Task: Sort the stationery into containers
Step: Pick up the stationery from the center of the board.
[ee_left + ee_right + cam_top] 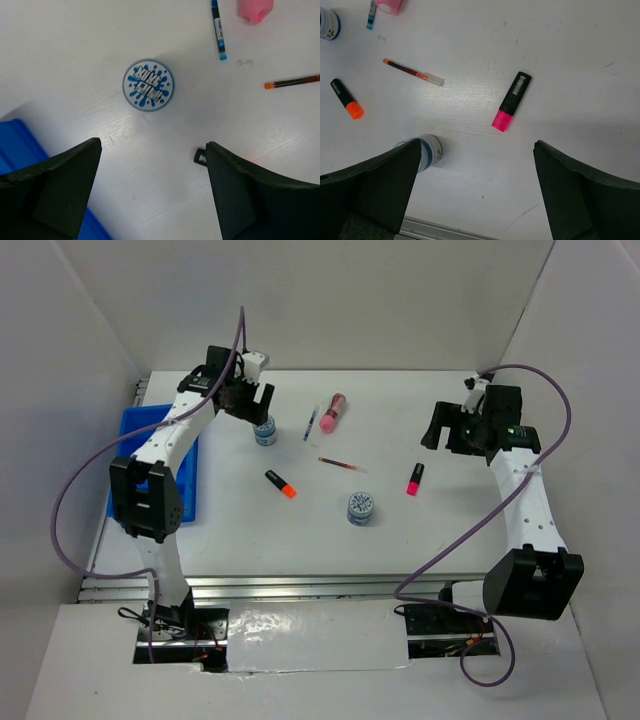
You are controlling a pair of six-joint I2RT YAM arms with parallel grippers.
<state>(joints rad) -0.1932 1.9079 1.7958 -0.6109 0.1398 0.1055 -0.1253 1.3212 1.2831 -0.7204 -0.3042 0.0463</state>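
My left gripper (250,405) is open and empty, hovering by a blue-white jar that lies ahead of its fingers in the left wrist view (148,85). The blue tray (135,430) lies at the left, partly hidden by the left arm. My right gripper (450,435) is open and empty above the table, with the black-pink highlighter (512,101) ahead of it. A second jar sits mid-table beside the right gripper's left finger (380,185). The black-orange highlighter (280,484), red pen (343,464), blue pen (310,424) and pink marker (333,411) lie between the arms.
White walls close in the table at the back and both sides. A metal rail (300,585) runs along the near edge. A corner of the tray (20,145) shows beside my left finger.
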